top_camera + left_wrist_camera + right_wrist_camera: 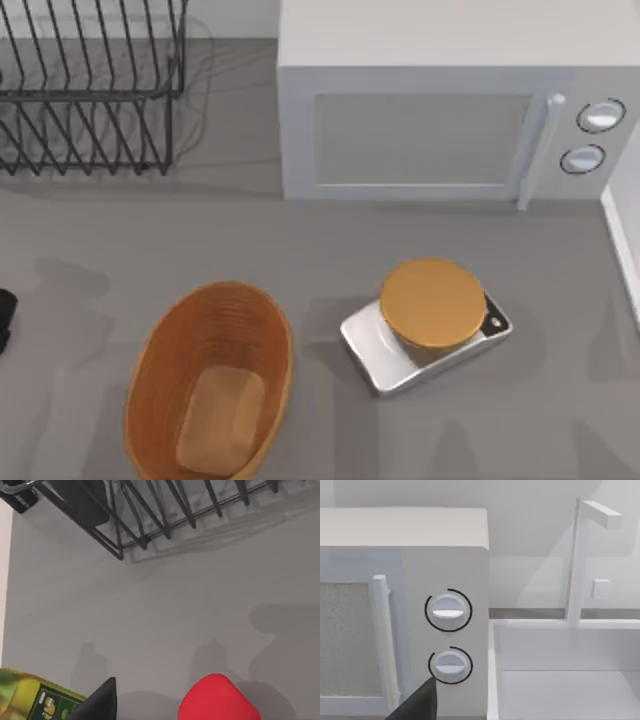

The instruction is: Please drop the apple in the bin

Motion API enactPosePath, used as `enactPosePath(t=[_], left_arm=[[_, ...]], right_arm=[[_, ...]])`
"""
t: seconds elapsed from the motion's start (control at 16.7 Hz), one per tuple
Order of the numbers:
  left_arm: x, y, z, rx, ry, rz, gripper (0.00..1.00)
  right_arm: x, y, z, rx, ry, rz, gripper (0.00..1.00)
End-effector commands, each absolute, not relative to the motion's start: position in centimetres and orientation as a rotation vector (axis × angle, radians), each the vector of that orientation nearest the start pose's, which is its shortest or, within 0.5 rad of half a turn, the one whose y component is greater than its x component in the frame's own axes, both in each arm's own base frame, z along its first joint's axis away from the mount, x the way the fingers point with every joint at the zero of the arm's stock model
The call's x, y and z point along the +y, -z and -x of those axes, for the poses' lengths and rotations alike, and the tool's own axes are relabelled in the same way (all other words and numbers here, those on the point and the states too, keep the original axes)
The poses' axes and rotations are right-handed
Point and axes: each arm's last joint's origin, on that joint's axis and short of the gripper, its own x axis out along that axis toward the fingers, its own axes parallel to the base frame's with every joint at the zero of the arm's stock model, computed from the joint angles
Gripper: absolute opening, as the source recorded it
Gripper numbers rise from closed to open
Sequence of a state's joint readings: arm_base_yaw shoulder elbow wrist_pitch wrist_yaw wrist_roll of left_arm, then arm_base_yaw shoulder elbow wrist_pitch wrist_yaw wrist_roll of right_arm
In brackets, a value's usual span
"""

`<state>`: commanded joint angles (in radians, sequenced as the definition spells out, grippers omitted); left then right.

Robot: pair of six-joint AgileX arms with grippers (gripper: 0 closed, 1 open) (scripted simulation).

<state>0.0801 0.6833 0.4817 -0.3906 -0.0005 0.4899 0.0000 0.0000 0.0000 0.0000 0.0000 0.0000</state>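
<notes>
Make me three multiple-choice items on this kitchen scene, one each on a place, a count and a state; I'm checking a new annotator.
1. What does the golden-orange disc rest on?
A. a silver scale
B. the bin
C. the microwave

2. How many round knobs does the microwave have?
A. one
B. two
C. four

3. What does the bin hold?
A. the apple
B. the disc
C. nothing

Answers: 1 A, the disc sits on the silver scale in the top view. 2 B, two knobs show at the door's right. 3 C, its tan floor is bare; the apple lies on the table in the left wrist view.
</notes>
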Motion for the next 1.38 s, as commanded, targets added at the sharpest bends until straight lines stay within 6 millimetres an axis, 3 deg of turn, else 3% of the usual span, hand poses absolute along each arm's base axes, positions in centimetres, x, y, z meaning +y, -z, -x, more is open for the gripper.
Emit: enactPosePath(t=[0.36,0.72,0.96,1.38], left_arm=[[3.4,-21.8,-23.6,1.102,0.378,-0.703,1.00],[6.0,-18.9,-30.1,1.362,0.718,-0.804,1.00],[6.9,-17.7,-31.9,1.413,0.826,-0.820,1.00],[6.8,-17.1,-32.0,1.416,0.834,-0.821,1.00]], right_arm=[[-0.1,-16.0,-10.6,0.000,0.000,0.000,1.00],[-0.1,-16.0,-10.6,0.000,0.000,0.000,1.00],[-0.1,-16.0,-10.6,0.000,0.000,0.000,1.00],[-0.1,-16.0,-10.6,0.000,0.000,0.000,1.00]])
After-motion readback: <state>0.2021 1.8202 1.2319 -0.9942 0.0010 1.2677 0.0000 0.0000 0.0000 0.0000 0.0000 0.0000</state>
